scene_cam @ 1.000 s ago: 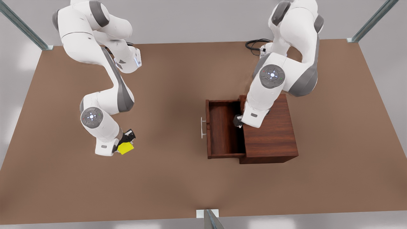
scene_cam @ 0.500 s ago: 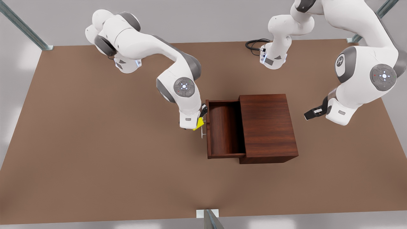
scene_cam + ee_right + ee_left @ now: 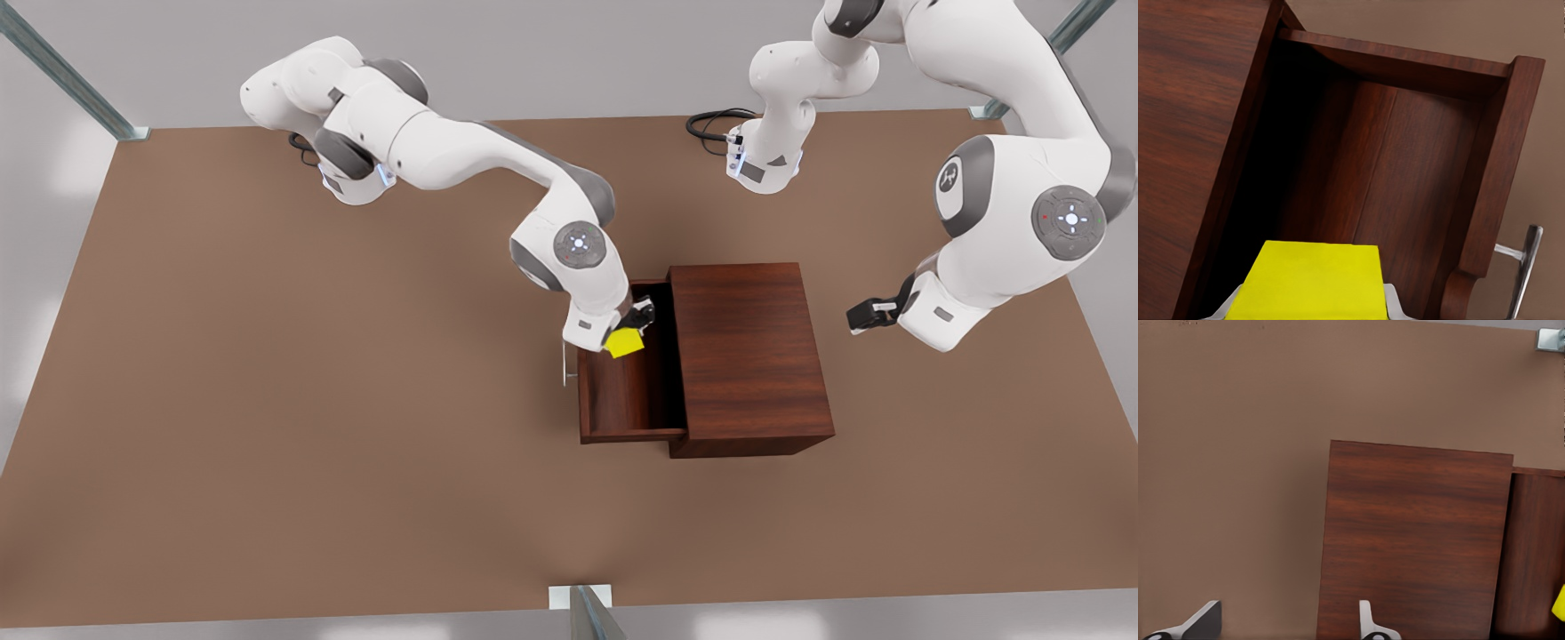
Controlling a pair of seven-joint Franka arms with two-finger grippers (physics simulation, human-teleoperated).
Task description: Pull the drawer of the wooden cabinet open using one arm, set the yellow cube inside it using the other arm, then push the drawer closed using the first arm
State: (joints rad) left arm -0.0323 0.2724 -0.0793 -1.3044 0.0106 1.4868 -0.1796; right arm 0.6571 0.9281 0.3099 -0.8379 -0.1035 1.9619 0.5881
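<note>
In the front view, the dark reddish-brown wooden cabinet point(image 3: 751, 356) stands on the brown table point(image 3: 267, 427) with its box-shaped drawer point(image 3: 627, 400) pulled out toward the front view's left, thin silver bar handle point(image 3: 564, 372) leading. The right gripper point(image 3: 633, 325) hangs over the drawer's far end, clamped on the small bright yellow cube point(image 3: 625, 342); the open cavity lies directly beneath the cube, so the release likely needs only a descent. The left gripper point(image 3: 867, 315) waits beside the cabinet on the front view's right, well apart from the handle.

In the left wrist view, the left gripper's point(image 3: 1288, 623) fingers stand spread and empty, facing the cabinet's top point(image 3: 1411, 540).

In the right wrist view, the cube point(image 3: 1311, 280) sits between the fingertips point(image 3: 1395, 300) above the drawer's dark floor point(image 3: 1365, 187).
</note>
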